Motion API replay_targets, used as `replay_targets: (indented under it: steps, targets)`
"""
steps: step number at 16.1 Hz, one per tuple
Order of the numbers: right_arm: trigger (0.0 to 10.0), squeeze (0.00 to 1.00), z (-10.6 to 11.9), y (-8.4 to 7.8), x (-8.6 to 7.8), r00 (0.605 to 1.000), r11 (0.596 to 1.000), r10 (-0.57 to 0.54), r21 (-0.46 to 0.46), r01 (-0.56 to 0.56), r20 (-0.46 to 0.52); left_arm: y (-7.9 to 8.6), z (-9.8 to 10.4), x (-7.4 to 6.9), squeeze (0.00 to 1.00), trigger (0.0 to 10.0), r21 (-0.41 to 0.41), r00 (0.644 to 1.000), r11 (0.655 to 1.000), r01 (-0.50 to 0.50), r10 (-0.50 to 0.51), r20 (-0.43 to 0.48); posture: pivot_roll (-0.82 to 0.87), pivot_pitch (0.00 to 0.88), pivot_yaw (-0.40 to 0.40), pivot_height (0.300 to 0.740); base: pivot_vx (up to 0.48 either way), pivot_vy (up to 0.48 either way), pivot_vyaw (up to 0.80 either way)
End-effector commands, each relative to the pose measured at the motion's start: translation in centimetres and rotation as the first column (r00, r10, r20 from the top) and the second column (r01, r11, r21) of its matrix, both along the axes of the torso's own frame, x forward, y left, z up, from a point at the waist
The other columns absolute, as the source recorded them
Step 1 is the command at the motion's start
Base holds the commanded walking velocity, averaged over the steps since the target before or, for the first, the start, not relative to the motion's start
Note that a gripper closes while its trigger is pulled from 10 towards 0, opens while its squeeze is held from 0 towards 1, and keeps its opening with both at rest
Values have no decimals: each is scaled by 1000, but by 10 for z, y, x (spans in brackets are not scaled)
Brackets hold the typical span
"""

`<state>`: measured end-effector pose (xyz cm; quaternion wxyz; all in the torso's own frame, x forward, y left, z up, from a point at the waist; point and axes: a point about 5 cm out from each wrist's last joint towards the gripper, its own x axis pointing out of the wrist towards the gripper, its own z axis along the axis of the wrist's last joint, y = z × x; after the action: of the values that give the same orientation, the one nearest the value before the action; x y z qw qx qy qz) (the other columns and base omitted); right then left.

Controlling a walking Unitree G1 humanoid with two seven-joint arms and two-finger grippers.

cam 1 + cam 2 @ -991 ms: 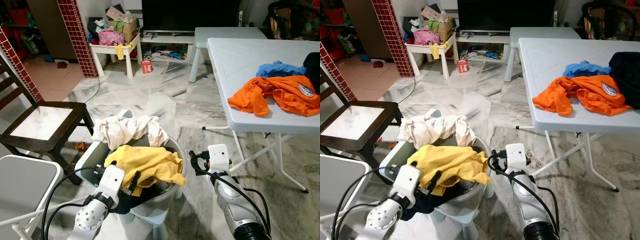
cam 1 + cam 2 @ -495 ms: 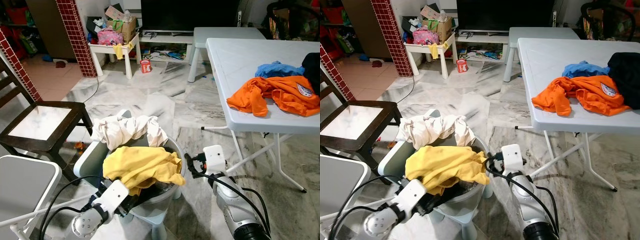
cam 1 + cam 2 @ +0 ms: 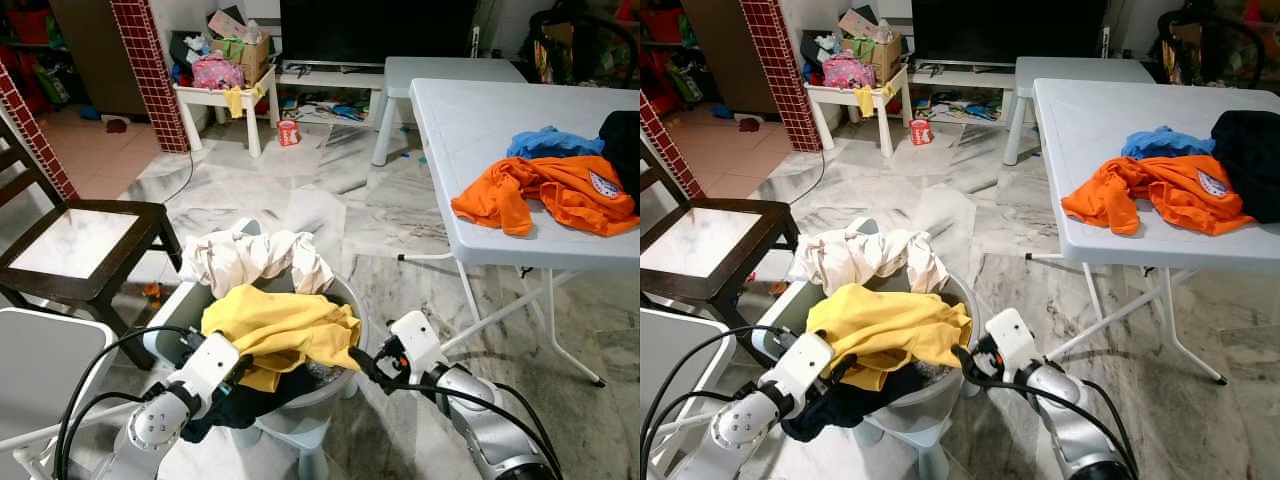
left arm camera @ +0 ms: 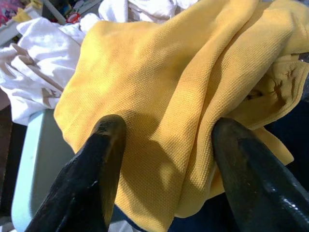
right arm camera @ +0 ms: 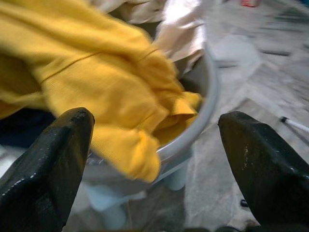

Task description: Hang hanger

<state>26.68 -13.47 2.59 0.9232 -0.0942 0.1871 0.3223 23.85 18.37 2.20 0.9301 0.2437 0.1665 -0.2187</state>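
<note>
Nearest you, your left gripper (image 3: 238,368) sits at about 7 o'clock on the round grey plastic laundry basket (image 3: 352,300). Its two black fingers (image 4: 104,159) are spread apart against the rumpled yellow shirt (image 3: 280,325) without pinching it. A dark navy garment (image 3: 250,400) hangs over the rim just under that gripper.

Your right gripper (image 3: 362,365) is at about 4 o'clock, just outside the rim, fingers wide apart and holding nothing, pointed at the yellow shirt's hem.

You cannot make out a hanger among the clothes, so its place relative to either gripper cannot be told.

A crumpled white cloth (image 3: 250,258) fills the basket at 12 o'clock. The dark wooden chair (image 3: 70,250) stands at 10 o'clock. At 2 o'clock, the white folding table (image 3: 480,130) carries an orange garment (image 3: 540,195), a blue one (image 3: 550,142) and a black one (image 3: 625,140). Farthest off, a red tiled pillar (image 3: 150,70) rises at 11 o'clock.
</note>
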Motion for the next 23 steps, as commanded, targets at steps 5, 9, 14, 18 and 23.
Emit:
replay_targets:
  steps: [5,9,14,18,23]
  targets:
    - [10000,0,3,5,0,998,998,54,-25,-53,15,-7,16,17,0,0,-118,1000,993,-4,6,17,-27,0,-5,740,0,0,0]
    - [10000,0,-1,9,-2,998,997,60,-48,-60,15,-2,10,19,0,0,-97,1000,995,3,-3,-4,-28,0,3,740,0,0,0]
    - [10000,0,0,8,0,999,997,51,-56,-50,19,3,6,20,0,0,-91,1000,996,9,-11,-26,-27,0,-2,740,0,0,0]
    - [10000,0,1,9,3,998,997,52,-64,-50,28,1,33,35,0,0,-218,1000,976,3,2,24,-27,0,-1,740,0,0,0]
    - [10000,0,-1,11,2,998,996,50,-73,-48,32,-4,104,59,0,0,-652,998,758,20,23,57,-28,0,5,740,0,0,0]
